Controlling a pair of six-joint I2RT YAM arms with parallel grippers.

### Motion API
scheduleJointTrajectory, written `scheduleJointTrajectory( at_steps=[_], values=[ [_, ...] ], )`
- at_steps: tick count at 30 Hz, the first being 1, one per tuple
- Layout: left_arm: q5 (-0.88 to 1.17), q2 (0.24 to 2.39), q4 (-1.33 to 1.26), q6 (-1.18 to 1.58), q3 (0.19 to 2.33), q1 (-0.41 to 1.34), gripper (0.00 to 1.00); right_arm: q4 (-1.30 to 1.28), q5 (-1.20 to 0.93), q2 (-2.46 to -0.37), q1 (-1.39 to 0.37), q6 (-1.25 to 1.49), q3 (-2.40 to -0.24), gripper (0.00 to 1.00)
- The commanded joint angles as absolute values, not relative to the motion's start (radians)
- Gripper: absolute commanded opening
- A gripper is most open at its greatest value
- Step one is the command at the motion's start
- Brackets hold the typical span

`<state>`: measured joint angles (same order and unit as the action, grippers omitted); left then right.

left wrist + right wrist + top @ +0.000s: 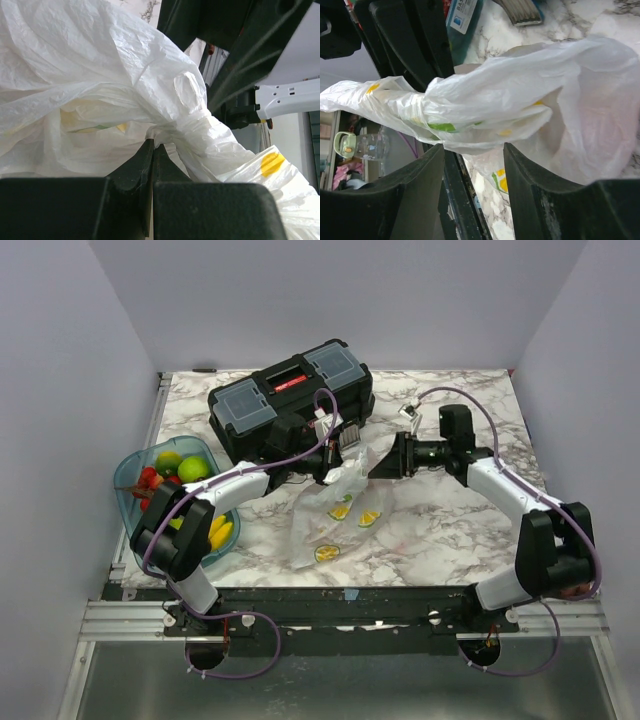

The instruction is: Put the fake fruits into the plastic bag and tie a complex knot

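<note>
The plastic bag [335, 515], whitish with printed citrus slices, lies crumpled mid-table with its top lifted between both grippers. My left gripper [335, 465] is shut on a fold of the bag at its twisted neck, as the left wrist view shows [152, 143]. The bag [100, 75] fills about half of that view. My right gripper [386, 466] is open; in the right wrist view [473, 147] the bag's twisted neck [520, 90] lies across just beyond its fingertips. Fake fruits sit in the teal tray [128, 480]: green [192, 468], red [148, 478], yellow [219, 531]. What is inside the bag is hidden.
A black toolbox [290, 400] with grey-blue lids stands at the back, just behind the left gripper. The teal tray is at the table's left edge beside the left arm. The small white object [409, 410] at the right arm's cable is that arm's wrist camera.
</note>
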<state>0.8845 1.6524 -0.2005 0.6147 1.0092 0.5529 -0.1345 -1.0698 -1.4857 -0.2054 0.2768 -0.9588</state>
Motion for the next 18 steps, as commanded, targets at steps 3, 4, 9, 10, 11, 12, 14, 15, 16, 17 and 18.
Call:
scheduleJointTrajectory(
  at_steps=[3,4,9,10,11,12,14,15,16,17,18],
  values=[
    [0.914,1.615,-0.236,0.621,1.021,0.551,0.0,-0.095,-1.038,-1.495,-0.275,0.278,-0.901,0.61],
    [0.918,1.615,-0.245,0.626,1.024,0.552,0.0,-0.099,-1.04,-1.499,-0.281,0.267,-0.889,0.62],
    [0.939,1.61,-0.272,0.631,1.051,0.581,0.0,-0.054,-1.033,-1.545,-0.338,0.28,-0.885,0.65],
    [0.95,1.612,-0.275,0.633,1.057,0.589,0.0,-0.023,-1.033,-1.555,-0.351,0.3,-0.889,0.65],
    [0.954,1.614,-0.273,0.629,1.062,0.597,0.0,0.008,-1.036,-1.564,-0.363,0.324,-0.896,0.65],
    [0.956,1.614,-0.273,0.625,1.062,0.605,0.0,0.038,-1.036,-1.576,-0.372,0.339,-0.905,0.65],
    [0.951,1.614,-0.283,0.627,1.055,0.609,0.0,0.058,-1.034,-1.593,-0.395,0.353,-0.927,0.64],
    [0.949,1.615,-0.295,0.634,1.05,0.609,0.0,0.071,-1.034,-1.598,-0.409,0.361,-0.933,0.64],
    [0.949,1.618,-0.305,0.639,1.047,0.607,0.0,0.086,-1.035,-1.604,-0.418,0.372,-0.934,0.64],
    [0.95,1.622,-0.311,0.642,1.049,0.607,0.0,0.108,-1.036,-1.606,-0.43,0.385,-0.931,0.64],
    [0.952,1.628,-0.319,0.649,1.049,0.607,0.0,0.127,-1.038,-1.608,-0.437,0.403,-0.925,0.65]
  ],
)
